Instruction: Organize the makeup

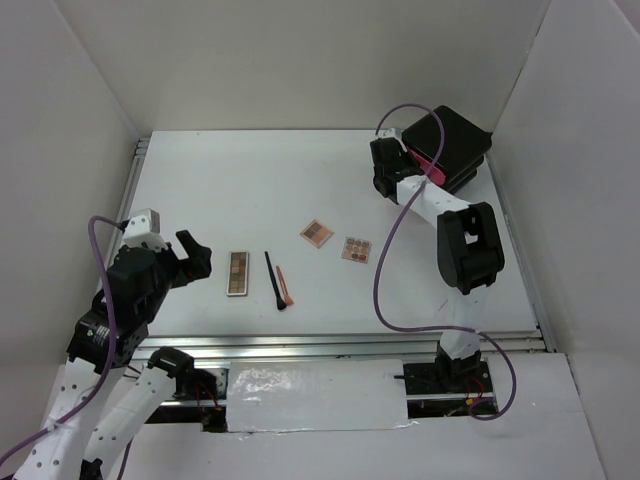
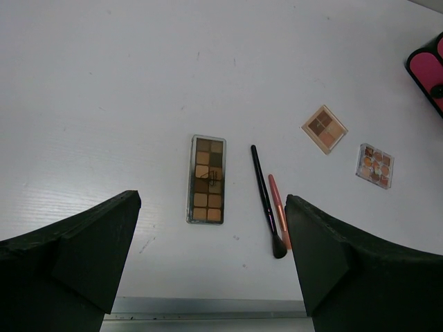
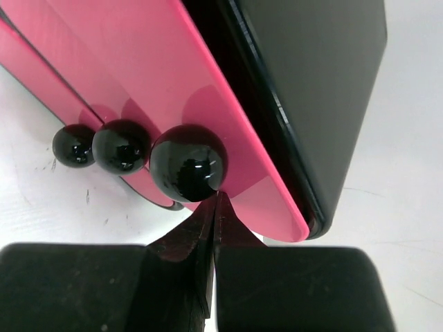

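Note:
The makeup lies mid-table: a narrow brown eyeshadow palette (image 1: 238, 273) (image 2: 208, 179), a black brush (image 1: 274, 280) (image 2: 266, 200), an orange pencil (image 1: 285, 285) (image 2: 278, 207) and two small square tan-orange palettes (image 1: 317, 233) (image 1: 357, 249) (image 2: 324, 128) (image 2: 375, 165). My left gripper (image 1: 195, 260) (image 2: 212, 207) is open and empty, hovering just left of the narrow palette. My right gripper (image 1: 415, 172) (image 3: 216, 200) is shut, its tips just under the black knob (image 3: 188, 162) of a pink drawer (image 3: 138, 62).
The black box with pink drawers (image 1: 455, 148) (image 3: 311, 69) stands at the back right; its corner shows in the left wrist view (image 2: 429, 69). Two more drawer knobs (image 3: 121, 146) (image 3: 74, 145) sit behind. White walls surround the table; a metal rail (image 2: 208, 308) runs along the near edge.

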Robot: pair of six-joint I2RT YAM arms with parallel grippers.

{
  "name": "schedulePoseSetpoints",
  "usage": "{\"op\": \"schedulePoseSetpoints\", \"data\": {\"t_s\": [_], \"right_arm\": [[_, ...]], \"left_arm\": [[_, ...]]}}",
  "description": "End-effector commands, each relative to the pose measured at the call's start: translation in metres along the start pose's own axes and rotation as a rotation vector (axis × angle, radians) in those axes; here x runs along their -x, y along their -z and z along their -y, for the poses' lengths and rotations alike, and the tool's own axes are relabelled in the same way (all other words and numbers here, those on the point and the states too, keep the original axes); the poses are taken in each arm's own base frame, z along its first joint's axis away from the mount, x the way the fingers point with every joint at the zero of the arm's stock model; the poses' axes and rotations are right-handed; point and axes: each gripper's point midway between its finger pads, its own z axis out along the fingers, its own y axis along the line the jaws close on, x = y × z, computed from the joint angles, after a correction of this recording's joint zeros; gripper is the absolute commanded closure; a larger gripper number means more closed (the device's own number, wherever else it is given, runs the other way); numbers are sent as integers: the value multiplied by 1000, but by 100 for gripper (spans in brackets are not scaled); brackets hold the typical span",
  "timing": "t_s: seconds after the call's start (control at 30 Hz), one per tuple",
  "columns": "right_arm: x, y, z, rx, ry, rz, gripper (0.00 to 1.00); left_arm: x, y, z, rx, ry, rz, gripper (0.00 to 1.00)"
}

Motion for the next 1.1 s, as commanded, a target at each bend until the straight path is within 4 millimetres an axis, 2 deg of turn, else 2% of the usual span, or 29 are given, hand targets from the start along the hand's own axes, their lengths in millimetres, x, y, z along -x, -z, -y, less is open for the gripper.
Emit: {"op": "schedulePoseSetpoints", "data": {"t_s": [0.0, 0.1, 0.23, 0.5, 0.6, 0.7, 0.83, 0.87, 0.93, 1.07], "right_arm": [[16, 2, 21, -67, -80, 34, 100], [17, 0, 22, -86, -85, 35, 100], [18, -2, 42, -180, -118, 16, 100], [15, -2, 47, -200, -131, 23, 100], [15, -1, 57, -260, -162, 22, 100], [13, 5, 43, -215, -115, 34, 100], [24, 27, 24, -141, -104, 107, 99], [26, 32, 17, -117, -93, 127, 85], [29, 43, 3, -86, -68, 157, 76], [25, 52, -16, -71, -30, 164, 75]], "left_arm": [[7, -1, 6, -26, -5, 23, 1], [5, -3, 6, -23, -8, 13, 0], [5, -4, 7, -22, -8, 12, 0], [6, -3, 7, -22, -8, 12, 1], [5, -4, 6, -22, -9, 11, 1], [6, -3, 7, -24, -8, 14, 1], [7, -2, 6, -23, -6, 21, 1], [7, -2, 6, -22, -5, 22, 1], [8, -1, 6, -23, -3, 24, 0], [9, 1, 5, -22, 1, 36, 1]]}}
